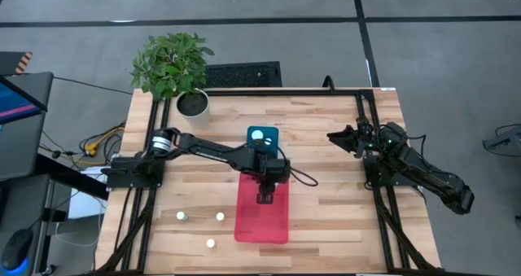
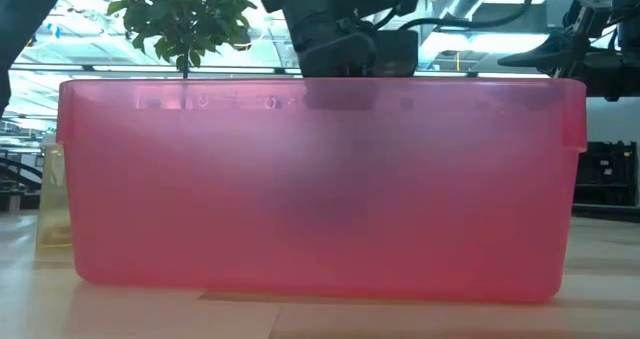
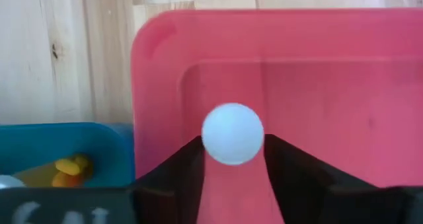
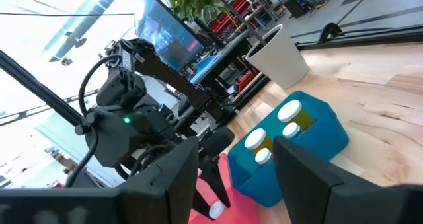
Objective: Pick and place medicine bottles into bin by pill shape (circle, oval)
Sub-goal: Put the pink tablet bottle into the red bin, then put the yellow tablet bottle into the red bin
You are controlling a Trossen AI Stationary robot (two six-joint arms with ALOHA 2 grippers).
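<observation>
While the left gripper (image 1: 265, 196) hangs over the pink bin (image 1: 262, 229), its two dark fingers (image 3: 177, 178) are clamped on a medicine bottle (image 3: 232, 133). From the left wrist view you mostly just see that bottle's round white cap, sitting above the bin's inside near one corner. Right next to the pink bin is the blue bin (image 1: 262, 137), which already has bottles in it: the right wrist view shows four white caps (image 4: 289, 110) there, and something yellow-orange shows inside it (image 3: 71, 169) from the left wrist camera.

Three more white-capped bottles (image 1: 220, 216) are loose on the wooden table (image 1: 326, 154), off to the left-arm side of the pink bin, spread apart from each other.

Right gripper (image 1: 335, 135) is parked over near the right edge of the table, fingers (image 4: 173, 174) spread apart, nothing in them.

Potted plant (image 1: 174, 64) sits at the back left corner. The low view is basically all pink bin wall.
</observation>
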